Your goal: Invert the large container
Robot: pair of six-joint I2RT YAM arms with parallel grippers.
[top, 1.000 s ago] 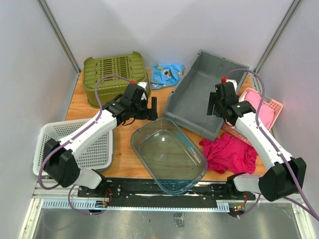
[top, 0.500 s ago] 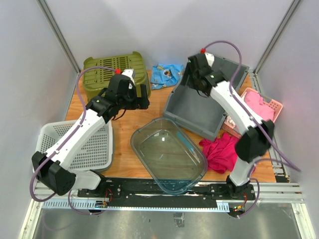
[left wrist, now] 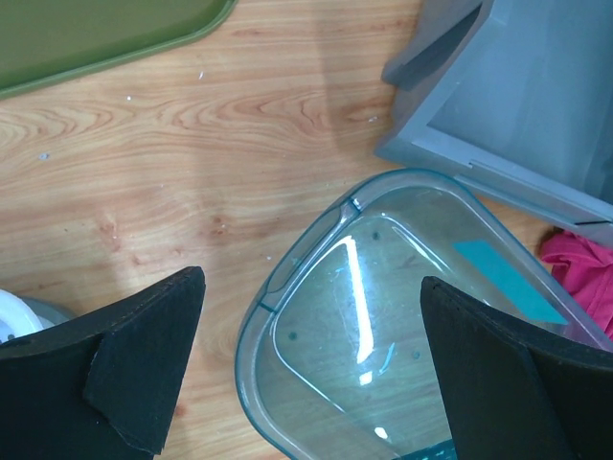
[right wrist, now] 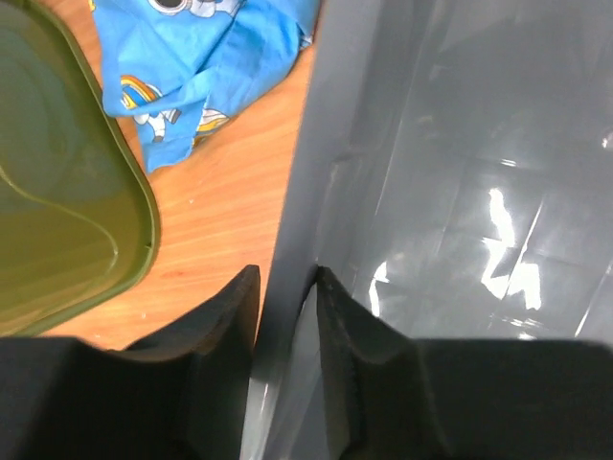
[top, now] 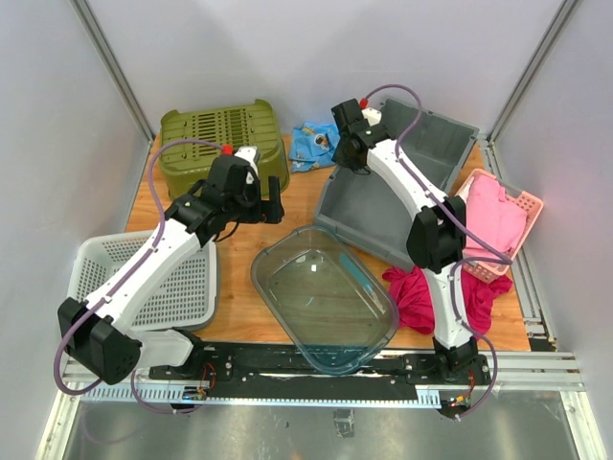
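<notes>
Top external: right gripper (top: pixel 347 151) has swung further left than half a second ago and is now at the left wall of the grey bin (top: pixel 383 206), which sits open side up at back right. Right wrist: fingers (right wrist: pixel 220 326) clamped on that wall. Left gripper (left wrist: pixel 308 287) has pulled back slightly, fingers wide apart over the clear tub (left wrist: pixel 402 316).

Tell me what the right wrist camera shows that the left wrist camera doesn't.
Only the right wrist view: the right hand closed astride the grey bin wall, and the blue cloth. Only the left wrist view: the open left hand above the clear tub, the pink cloth, and a white basket corner. Both show the grey bin, the green crate edge and the wooden table.
</notes>
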